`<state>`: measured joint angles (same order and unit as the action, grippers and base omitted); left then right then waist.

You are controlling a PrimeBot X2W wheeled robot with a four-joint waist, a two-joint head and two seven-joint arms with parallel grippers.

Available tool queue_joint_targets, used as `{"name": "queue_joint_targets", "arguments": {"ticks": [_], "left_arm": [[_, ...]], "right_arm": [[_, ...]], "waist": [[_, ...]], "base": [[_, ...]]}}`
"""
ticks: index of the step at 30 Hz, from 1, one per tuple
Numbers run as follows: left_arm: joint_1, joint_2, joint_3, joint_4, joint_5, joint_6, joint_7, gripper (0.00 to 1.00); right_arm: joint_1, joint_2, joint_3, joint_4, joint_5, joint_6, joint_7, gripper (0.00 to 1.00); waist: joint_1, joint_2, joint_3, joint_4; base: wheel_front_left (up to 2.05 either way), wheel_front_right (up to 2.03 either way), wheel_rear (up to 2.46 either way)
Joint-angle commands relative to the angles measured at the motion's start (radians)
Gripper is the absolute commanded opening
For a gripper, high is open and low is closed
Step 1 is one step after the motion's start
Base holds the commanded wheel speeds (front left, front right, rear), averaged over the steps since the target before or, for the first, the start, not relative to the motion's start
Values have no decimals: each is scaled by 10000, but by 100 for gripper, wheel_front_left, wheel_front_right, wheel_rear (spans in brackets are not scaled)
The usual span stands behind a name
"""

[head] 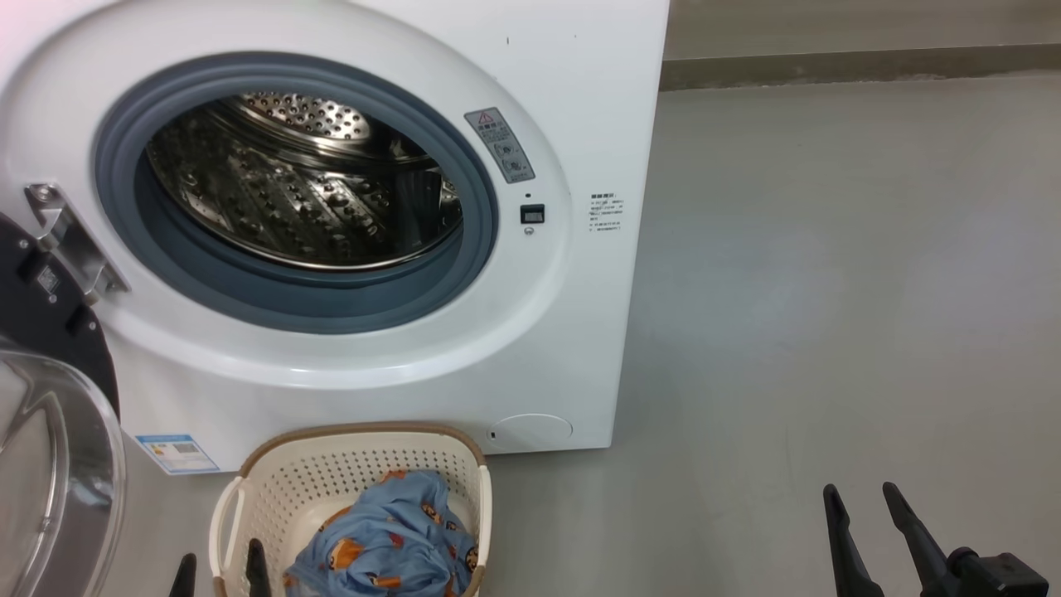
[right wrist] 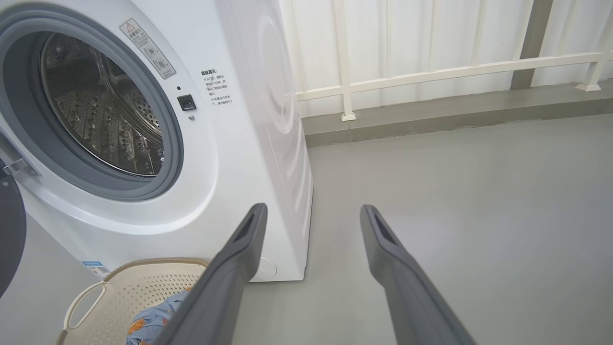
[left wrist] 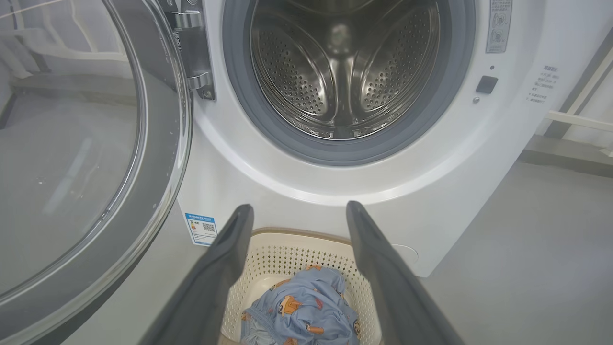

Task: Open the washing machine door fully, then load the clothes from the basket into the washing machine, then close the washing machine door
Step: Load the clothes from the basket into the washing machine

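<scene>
White railing [right wrist: 431, 75] stands beyond the washing machine [right wrist: 230, 143].

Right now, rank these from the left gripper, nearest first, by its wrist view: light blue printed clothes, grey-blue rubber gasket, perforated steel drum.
1. Light blue printed clothes, low in the cream basket.
2. Grey-blue rubber gasket, ringing the opening.
3. Perforated steel drum, deepest inside.

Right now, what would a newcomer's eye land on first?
The washer with its mouth open, upper left in the head view: steel drum inside a grey gasket. Its door stands swung open at far left. On the floor before it, the basket holds blue cartoon-print clothes.
</scene>
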<state>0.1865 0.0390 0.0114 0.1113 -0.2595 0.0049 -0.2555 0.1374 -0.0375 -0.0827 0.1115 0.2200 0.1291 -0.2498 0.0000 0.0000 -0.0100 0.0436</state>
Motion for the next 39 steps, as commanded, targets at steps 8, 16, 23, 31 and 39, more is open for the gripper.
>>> {"name": "queue_joint_targets", "arguments": {"ticks": [8,16,23,31,39], "left_arm": [[-193,112,289,-230,-89,75,-63,100],[-220,112,302,-266,-122,53,-63,100],[-989,112,360,70,154,-170,-63,100],[-2632,155,368,1356,331,-681,-63,100],[-4665,622,261,3290,-6,-1109,77,100]], "right_arm": [[-183,-127,289,-237,-58,16,-120,100],[-287,-127,356,-281,-39,16,-120,100],[-688,-127,459,-333,-42,16,-120,100],[-1600,-127,723,-408,-16,16,-120,100],[-2565,-127,1029,-468,80,16,-120,100]], "waist": [[0,0,122,50],[0,0,549,10],[0,0,1642,-133],[0,0,3435,-507],[0,0,5185,-979]], "base": [[9,-9,0],[0,0,0],[0,0,0],[0,0,0],[0,0,0]]}}
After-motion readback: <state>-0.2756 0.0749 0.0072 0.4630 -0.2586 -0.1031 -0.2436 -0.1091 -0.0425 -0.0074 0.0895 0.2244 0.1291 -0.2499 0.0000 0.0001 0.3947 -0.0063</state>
